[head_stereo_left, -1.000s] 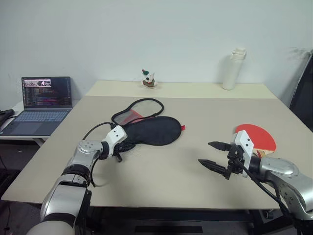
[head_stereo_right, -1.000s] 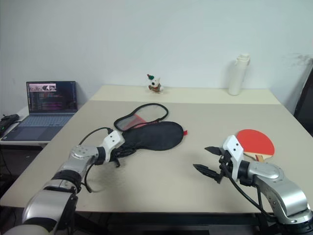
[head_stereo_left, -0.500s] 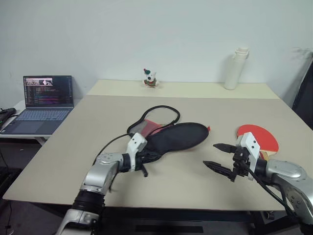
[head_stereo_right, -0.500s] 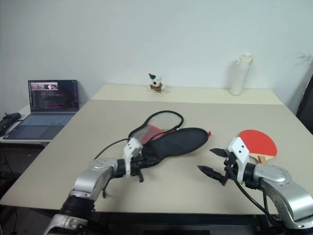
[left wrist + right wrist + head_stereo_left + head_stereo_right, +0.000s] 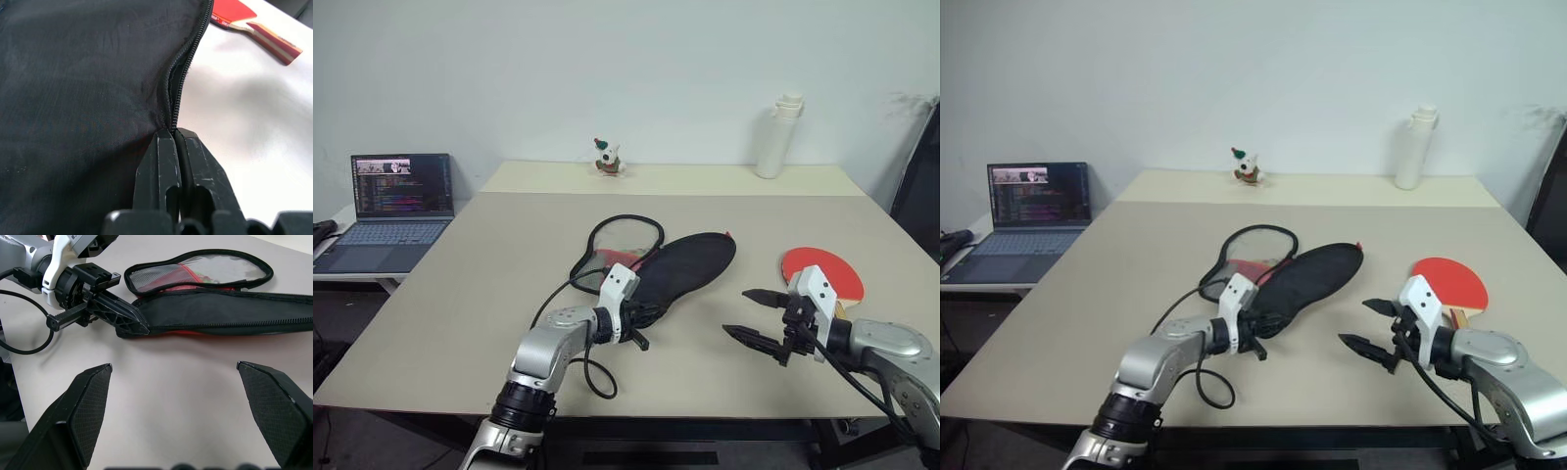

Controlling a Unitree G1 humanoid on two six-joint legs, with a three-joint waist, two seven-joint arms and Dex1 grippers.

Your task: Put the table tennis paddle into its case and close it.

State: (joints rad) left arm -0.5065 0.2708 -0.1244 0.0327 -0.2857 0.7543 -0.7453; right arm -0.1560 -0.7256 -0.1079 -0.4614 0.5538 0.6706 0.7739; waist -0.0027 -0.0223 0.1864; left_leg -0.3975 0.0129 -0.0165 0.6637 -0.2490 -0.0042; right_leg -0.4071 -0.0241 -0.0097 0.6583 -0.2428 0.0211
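**One paddle, one case, two pincers over the surface**

One table tennis paddle (image 5: 822,270) lies flat on the beige surface (image 5: 460,294): round red face, striped wooden handle. It sits just behind the right pincer (image 5: 749,315), whose two black fingers stand wide apart with nothing between them.

One case (image 5: 680,272) lies between the two pincers: black fabric, paddle-shaped, a zip along its rim, red lining showing at the edge. Its mesh-panelled flap (image 5: 625,240) is folded open on the far side of the left pincer. The left pincer (image 5: 1260,331) is clamped tight on the narrow handle end of the case, right at the zip.

Well beyond both pincers stand one white bottle (image 5: 773,136) and one small toy figure (image 5: 606,158); one open laptop (image 5: 389,208) sits far off to the left pincer's outer side
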